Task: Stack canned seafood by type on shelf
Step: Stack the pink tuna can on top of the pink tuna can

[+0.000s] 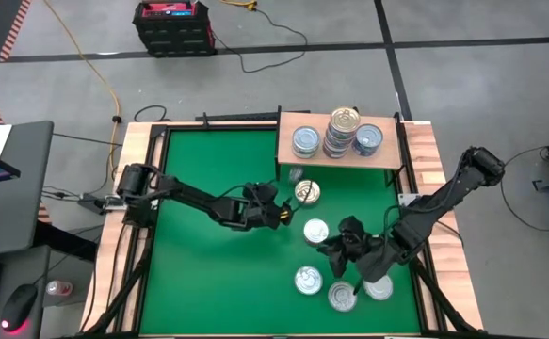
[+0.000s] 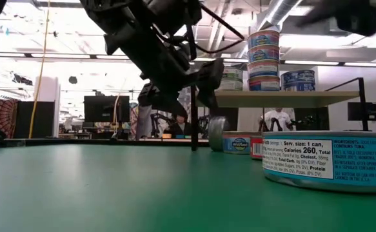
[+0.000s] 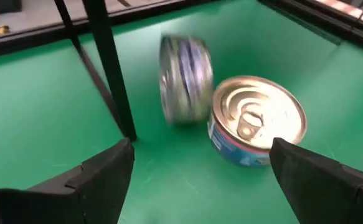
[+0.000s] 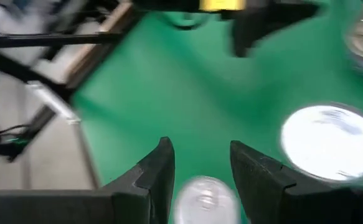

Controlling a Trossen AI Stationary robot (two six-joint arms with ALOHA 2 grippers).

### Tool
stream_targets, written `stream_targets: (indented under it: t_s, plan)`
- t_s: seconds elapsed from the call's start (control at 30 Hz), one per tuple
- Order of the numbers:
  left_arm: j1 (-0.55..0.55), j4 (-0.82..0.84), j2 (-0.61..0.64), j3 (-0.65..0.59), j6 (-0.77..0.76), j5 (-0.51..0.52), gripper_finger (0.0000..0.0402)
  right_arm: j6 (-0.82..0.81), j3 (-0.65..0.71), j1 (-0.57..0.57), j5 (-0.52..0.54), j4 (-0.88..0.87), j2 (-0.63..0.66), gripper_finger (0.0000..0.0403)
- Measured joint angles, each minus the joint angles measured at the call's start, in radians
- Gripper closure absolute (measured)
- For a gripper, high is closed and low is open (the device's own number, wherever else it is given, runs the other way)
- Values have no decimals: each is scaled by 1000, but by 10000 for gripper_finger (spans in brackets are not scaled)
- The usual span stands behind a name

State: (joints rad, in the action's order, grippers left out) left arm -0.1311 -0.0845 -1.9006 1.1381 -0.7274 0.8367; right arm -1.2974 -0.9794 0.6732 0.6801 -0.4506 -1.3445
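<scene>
A: Starting nearest, what's on the mat?

B: Three loose tins at the near right, and the right gripper (image 1: 349, 256) hovers over them, fingers partly apart with something between them. One silver lid (image 4: 329, 142) lies just beside it.

A: And mid-table?

B: The left gripper (image 1: 276, 213) is spread wide and empty, pointed at a gold-lidded can (image 3: 256, 127) lying flat just ahead. Beyond that, a tin stands on its edge (image 3: 184, 78) under the shelf, beside a black leg (image 3: 109, 65).

A: That one will roll, I'd guess?

B: Likely. These look rigid, smooth and slippery on the sides, fairly light though dense (full tins, judging by the labels). I'd pinch the flat one across its rim, fingers on opposite sides of the wall, never on the pull tab.

A: Farthest back?

B: The shelf (image 1: 317, 156) at the far right carries a single tin (image 1: 304, 140) on its left, a tall stack (image 1: 343, 132) in the middle and a short stack (image 1: 368, 139) on the right.
</scene>
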Motion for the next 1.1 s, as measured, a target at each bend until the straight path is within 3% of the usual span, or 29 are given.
stream_targets:
  t_s: [0.2,0.5,0.67,0.83,0.97,1.1]
  plan:
    - [-87,2,4,0,9,22,73,-149,25,14,29,-211,1,223]
    - [-177,-234,2,-137,21,-56,115,-139,211,-45,-118,13,4,223]
    - [-225,-387,2,-177,84,-134,126,1,218,-119,-80,27,4,219]
    - [-262,-394,3,-177,85,-137,127,193,218,-222,32,78,-2,179]
    - [-285,-386,6,-177,46,-114,127,280,218,-321,21,123,-4,144]
    - [-297,-293,54,-177,32,-90,127,379,218,-389,-25,178,-30,138]
